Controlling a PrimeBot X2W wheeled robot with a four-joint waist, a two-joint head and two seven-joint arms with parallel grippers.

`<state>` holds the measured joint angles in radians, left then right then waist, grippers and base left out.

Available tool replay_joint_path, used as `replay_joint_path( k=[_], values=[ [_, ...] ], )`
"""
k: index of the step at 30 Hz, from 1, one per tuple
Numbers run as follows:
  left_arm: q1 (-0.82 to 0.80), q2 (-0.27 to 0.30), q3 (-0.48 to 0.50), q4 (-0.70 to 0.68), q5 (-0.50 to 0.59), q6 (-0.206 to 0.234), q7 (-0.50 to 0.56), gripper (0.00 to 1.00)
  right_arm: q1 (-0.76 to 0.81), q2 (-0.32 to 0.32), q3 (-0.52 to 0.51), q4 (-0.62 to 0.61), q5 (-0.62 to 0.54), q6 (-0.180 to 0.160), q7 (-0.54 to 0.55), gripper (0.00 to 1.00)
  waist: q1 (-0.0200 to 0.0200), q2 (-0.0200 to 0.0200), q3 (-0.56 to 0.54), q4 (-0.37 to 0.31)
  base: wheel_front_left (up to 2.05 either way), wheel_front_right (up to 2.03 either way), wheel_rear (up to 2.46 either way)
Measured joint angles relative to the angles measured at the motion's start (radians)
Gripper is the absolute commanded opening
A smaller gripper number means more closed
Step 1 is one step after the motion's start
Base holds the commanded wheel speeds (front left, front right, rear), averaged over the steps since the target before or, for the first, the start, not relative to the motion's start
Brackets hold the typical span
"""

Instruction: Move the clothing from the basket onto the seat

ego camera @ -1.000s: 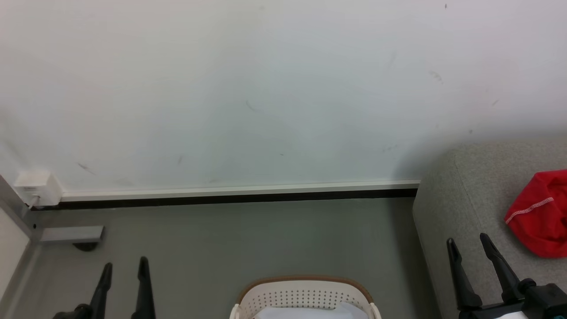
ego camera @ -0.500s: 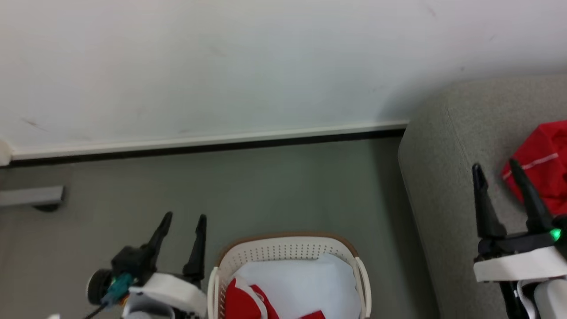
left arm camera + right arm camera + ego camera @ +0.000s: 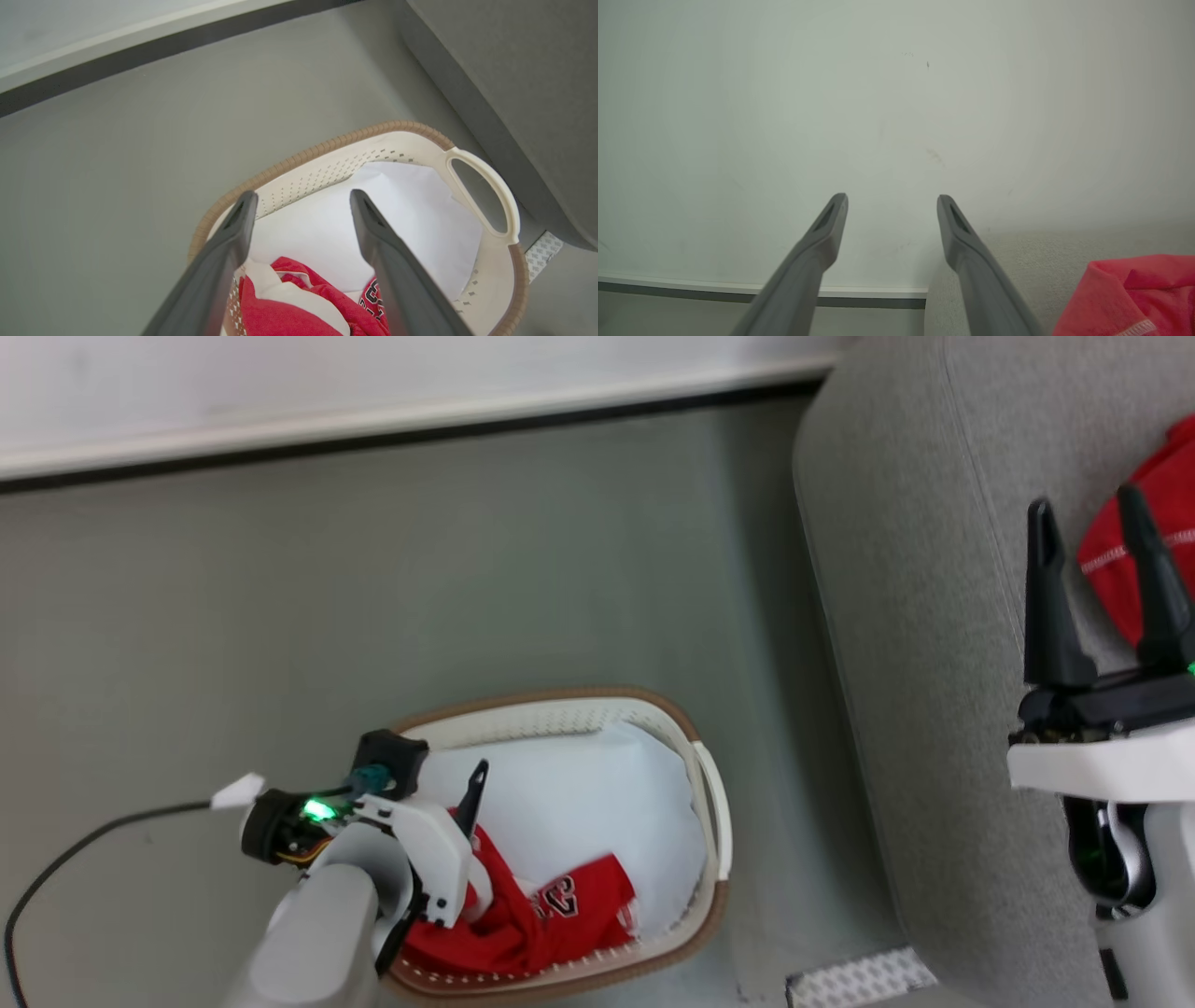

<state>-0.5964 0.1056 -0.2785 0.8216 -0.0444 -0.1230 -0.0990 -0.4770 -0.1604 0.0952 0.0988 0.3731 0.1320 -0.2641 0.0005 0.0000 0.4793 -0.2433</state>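
The cream-white basket (image 3: 560,702) with its tan rim stands on the grey floor, left of the grey sofa (image 3: 915,616). Red clothing (image 3: 523,924) with white lettering lies bunched in the basket's near part, on a white sheet (image 3: 579,793). My left gripper (image 3: 457,803) hangs over the basket's left side, open and empty; in the left wrist view its fingers (image 3: 302,196) spread above the red fabric (image 3: 289,317) and the basket (image 3: 481,168). Another red garment (image 3: 1106,569) lies on the sofa. My right gripper (image 3: 1085,504) stands open above the sofa, beside that garment (image 3: 1134,294).
A pale wall with a white and black baseboard (image 3: 373,425) runs along the back. A black cable (image 3: 75,859) trails over the floor at the left. A white perforated patch (image 3: 859,980) lies at the sofa's foot. Bare grey floor lies between basket and wall.
The head camera has tilted down, bringing the whole basket into view. My left gripper has moved from the floor beside the basket to above its inside. The right gripper stays open over the sofa.
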Motion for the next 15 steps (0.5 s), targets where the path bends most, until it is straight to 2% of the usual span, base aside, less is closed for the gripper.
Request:
replay_joint_path(
  k=[8, 15],
  values=[
    [-0.121, 0.0, -0.12, 0.248, 0.036, -0.005, 0.133, 1.0, -0.086, -0.004, -0.029, -0.041, 0.0, 0.0, 0.0, 1.0, -0.0002, 0.0, 0.136, -0.067, 0.0, 0.0, 0.0],
    [-0.201, 0.001, -0.225, 0.388, 0.023, -0.006, 0.228, 1.0, -0.137, 0.006, -0.019, -0.069, -0.003, 0.0, 0.0, 1.0, -0.0002, 0.0, 0.237, -0.113, 0.0, 0.0, 0.0]
  ],
)
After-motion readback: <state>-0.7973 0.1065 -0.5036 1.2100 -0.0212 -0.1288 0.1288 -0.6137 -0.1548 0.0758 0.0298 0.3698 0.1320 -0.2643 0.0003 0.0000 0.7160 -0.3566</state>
